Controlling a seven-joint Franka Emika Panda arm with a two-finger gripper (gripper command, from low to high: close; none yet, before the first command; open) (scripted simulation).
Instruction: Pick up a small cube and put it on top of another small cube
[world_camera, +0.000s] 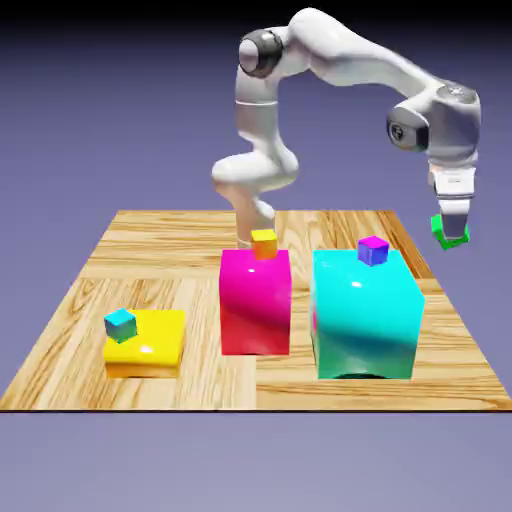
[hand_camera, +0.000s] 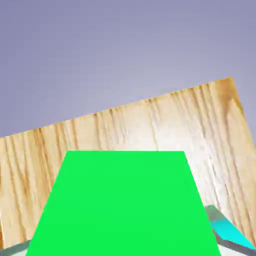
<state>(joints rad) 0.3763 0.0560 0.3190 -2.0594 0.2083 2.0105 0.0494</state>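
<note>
The claw (world_camera: 452, 232) is clamped on the green cube (world_camera: 449, 232) and holds it in the air over the bench on the exterior view's right, well above the wood. In the hand view the green cube (hand_camera: 125, 205) fills the lower frame, with bench (hand_camera: 150, 125) behind it and a sliver of cyan (hand_camera: 227, 232) at the lower right. The purple cube (world_camera: 372, 250) sits atop the cyan block (world_camera: 365, 315); an orange cube (world_camera: 264, 243) tops the magenta block (world_camera: 255, 300), a teal cube (world_camera: 121, 324) the yellow slab (world_camera: 150, 345).

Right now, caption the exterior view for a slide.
Gripper holds the green cube aloft, right of the purple cube atop the cyan block.
</note>
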